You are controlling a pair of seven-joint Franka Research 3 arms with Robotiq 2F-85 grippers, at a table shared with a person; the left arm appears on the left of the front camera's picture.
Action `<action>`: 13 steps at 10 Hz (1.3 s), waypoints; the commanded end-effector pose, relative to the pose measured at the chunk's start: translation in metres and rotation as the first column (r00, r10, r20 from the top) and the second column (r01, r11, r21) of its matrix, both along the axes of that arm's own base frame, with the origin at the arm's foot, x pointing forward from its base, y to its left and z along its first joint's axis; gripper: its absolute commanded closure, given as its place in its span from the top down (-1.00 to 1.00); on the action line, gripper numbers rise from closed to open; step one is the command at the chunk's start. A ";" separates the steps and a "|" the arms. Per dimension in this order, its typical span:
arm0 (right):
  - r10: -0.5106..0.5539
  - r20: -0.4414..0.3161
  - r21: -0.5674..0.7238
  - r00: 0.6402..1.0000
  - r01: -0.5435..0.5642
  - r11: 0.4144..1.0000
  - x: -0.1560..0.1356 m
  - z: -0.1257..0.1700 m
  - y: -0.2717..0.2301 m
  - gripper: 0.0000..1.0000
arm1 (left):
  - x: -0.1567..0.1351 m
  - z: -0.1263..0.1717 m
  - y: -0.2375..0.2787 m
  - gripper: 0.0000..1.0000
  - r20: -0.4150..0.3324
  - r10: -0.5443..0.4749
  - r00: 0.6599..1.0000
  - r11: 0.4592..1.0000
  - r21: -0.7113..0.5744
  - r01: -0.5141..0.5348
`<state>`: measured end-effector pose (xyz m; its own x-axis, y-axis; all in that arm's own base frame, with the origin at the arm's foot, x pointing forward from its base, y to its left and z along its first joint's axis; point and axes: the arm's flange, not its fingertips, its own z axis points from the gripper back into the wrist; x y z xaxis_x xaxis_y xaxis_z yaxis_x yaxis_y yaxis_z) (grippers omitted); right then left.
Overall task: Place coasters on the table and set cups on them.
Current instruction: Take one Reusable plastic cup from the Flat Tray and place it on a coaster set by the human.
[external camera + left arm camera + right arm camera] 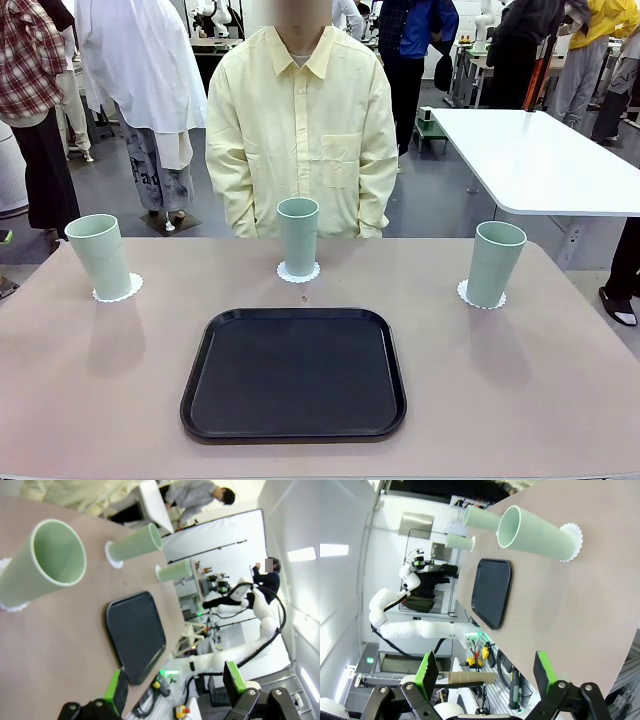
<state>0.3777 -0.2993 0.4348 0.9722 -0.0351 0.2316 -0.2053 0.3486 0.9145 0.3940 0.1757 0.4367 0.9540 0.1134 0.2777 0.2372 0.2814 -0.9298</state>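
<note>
Three mint-green cups stand upright on the beige table (90,380), each on a white lacy coaster: the left cup (100,255) on its coaster (118,290), the middle cup (298,235) on its coaster (298,271), and the right cup (494,263) on its coaster (481,296). My left gripper (174,685) is open and holds nothing, well back from the nearest cup (42,562). My right gripper (485,675) is also open and holds nothing, away from its nearest cup (535,535) and coaster (572,542).
A black tray (294,373) lies bare at the table's near middle, in front of the cups. A person in a pale yellow shirt (300,120) stands at the far edge behind the middle cup. A glossy white table (540,160) stands at the back right.
</note>
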 end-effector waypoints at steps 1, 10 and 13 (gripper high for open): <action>0.043 0.025 0.052 0.999 -0.044 0.998 0.007 -0.005 -0.004 1.00 | -0.001 0.002 0.000 1.00 -0.002 0.005 1.000 1.000 -0.002 -0.005; 0.030 -0.025 0.058 0.999 -0.029 0.998 0.000 -0.017 -0.002 1.00 | -0.001 0.002 0.000 1.00 -0.002 0.005 1.000 1.000 -0.002 -0.005; 0.030 -0.025 0.058 0.999 -0.029 0.998 0.000 -0.017 -0.002 1.00 | -0.001 0.002 0.000 1.00 -0.002 0.005 1.000 1.000 -0.002 -0.005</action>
